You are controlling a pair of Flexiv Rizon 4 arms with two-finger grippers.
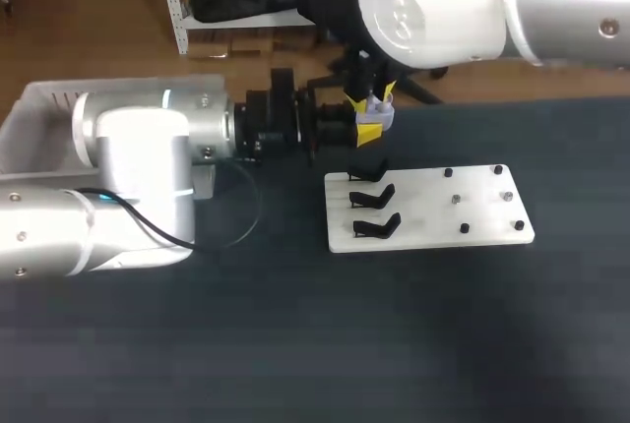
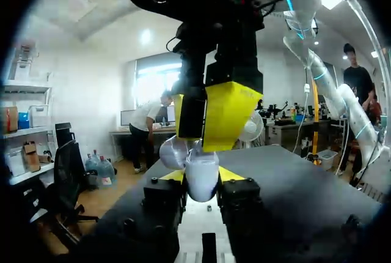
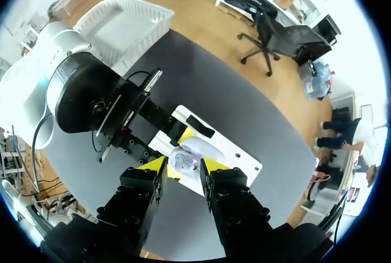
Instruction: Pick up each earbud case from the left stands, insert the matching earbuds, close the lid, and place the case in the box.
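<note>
**A:** Where is the earbud case [image 2: 200,185] held?

**B:** It is clamped between the yellow tips of the left gripper [image 2: 200,176], above the table. In the head view that is about 12 o'clock from the three black stands [image 1: 372,197], all of which are seen bare. Its lid appears to be raised.

**A:** And the right gripper [image 3: 183,166]?

**B:** It is set directly over the case, very close to it. Whether anything is gripped by it cannot be told.

**A:** What could be spoiled from here?

**B:** If the case is pressed off-centre, it could be twisted or pushed out of the left grip and dropped onto the table. A lid forced down on a badly seated earbud would probably not be latched. The two grippers are crowded together, so one could be knocked by the other. The box [image 1: 34,113], at 9 o'clock from the case, has yet to be reached.
</note>
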